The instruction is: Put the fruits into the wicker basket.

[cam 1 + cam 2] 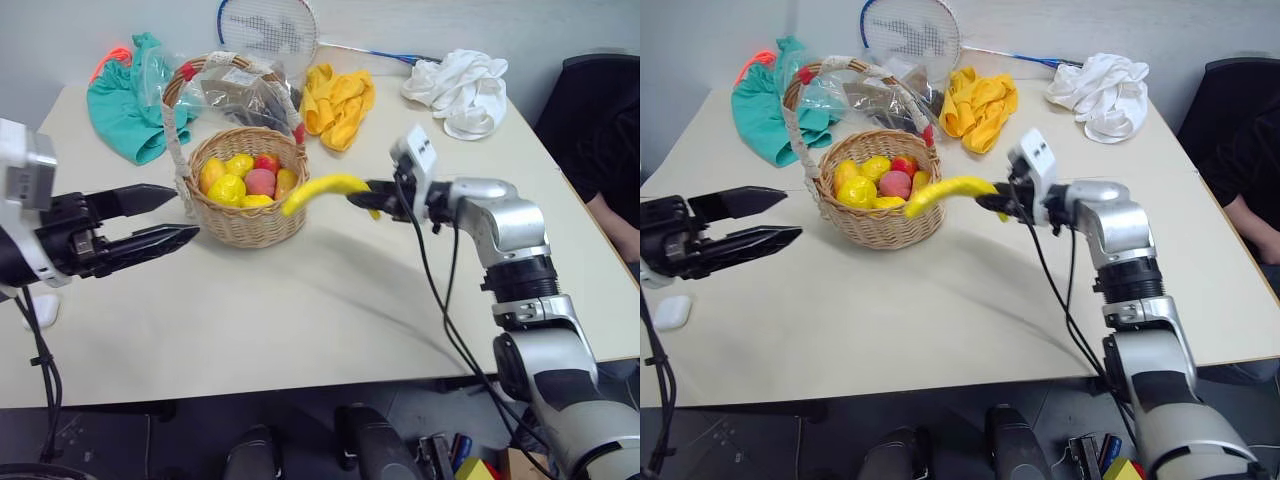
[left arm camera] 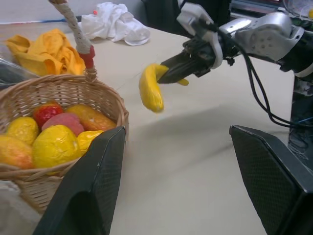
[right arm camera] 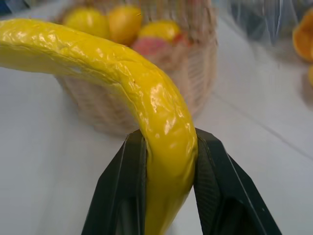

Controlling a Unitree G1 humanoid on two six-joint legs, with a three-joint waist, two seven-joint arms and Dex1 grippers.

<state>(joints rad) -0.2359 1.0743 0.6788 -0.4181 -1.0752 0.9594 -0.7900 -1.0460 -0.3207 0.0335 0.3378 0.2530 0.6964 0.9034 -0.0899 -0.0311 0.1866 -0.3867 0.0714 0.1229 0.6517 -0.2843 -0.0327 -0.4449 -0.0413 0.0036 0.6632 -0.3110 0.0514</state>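
One round tan woven wicker basket (image 1: pixel 247 205) with a tall arched white-wrapped handle stands on the pale counter (image 1: pixel 330 310), left of centre. Inside it I count about six small fruits: an oval yellow lemon (image 1: pixel 227 189) at the near left, other yellow and orange ones around it, one pink fruit (image 1: pixel 261 181) and one red fruit (image 1: pixel 266 162). One long curved yellow banana (image 1: pixel 322 189) hangs in the air just right of the basket's rim, its far end pinched between the two black fingers of the right end effector (image 3: pixel 166 166). The left end effector (image 1: pixel 150 220) hovers left of the basket, fingers apart and holding nothing. At the far edge lie one yellow cloth (image 1: pixel 337 102), one white cloth (image 1: pixel 461 88) and one green cloth (image 1: pixel 133 100).
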